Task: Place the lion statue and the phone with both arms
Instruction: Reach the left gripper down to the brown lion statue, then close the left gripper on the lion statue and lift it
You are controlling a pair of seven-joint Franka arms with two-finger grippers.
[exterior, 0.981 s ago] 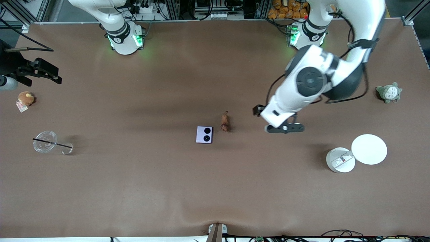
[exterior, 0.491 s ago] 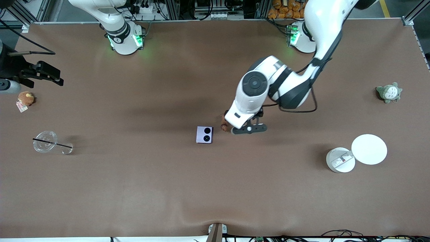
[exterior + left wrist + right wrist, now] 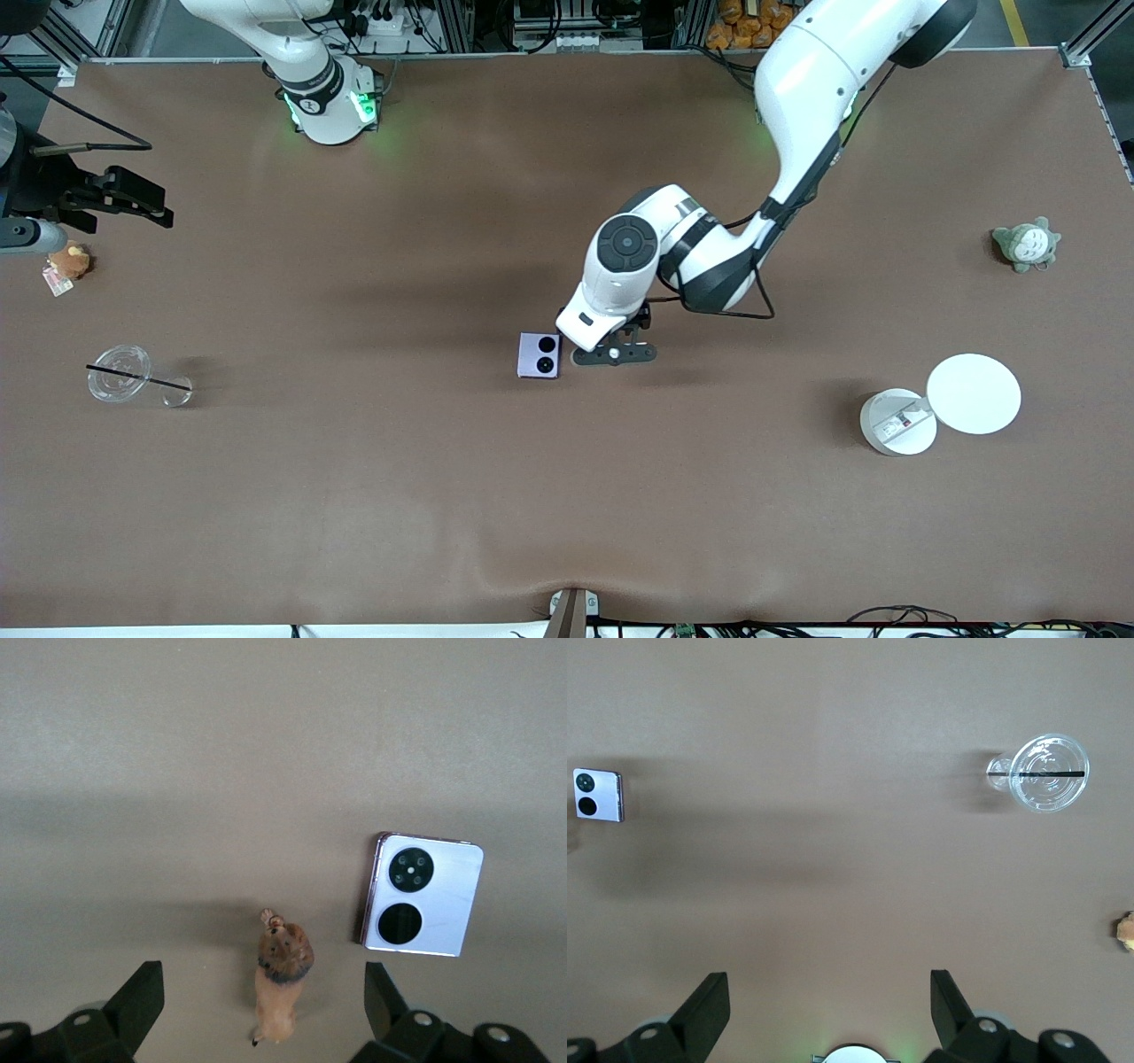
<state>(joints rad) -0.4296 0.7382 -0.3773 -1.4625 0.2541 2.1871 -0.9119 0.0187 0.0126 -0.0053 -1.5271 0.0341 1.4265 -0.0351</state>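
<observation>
The lion statue (image 3: 282,979), small and reddish-brown, lies on the brown table; in the front view the left arm's hand hides it. My left gripper (image 3: 614,354) hovers over it, open. In the left wrist view the gripper (image 3: 263,994) has one dark finger on each side of the statue, neither touching. The lavender phone (image 3: 539,355) lies flat beside the statue, toward the right arm's end, camera circles up; the left wrist view shows the phone (image 3: 423,896) too. My right gripper (image 3: 142,198) waits open and empty over the right arm's end of the table.
A brown plush toy (image 3: 69,260) and a clear cup with a black straw (image 3: 118,373) sit at the right arm's end. A white round box (image 3: 897,422), its lid (image 3: 973,393) and a grey-green plush (image 3: 1026,245) sit at the left arm's end.
The left arm has moved a short way across the middle of the table and now covers the lion statue in the front view. The right gripper barely shifted.
</observation>
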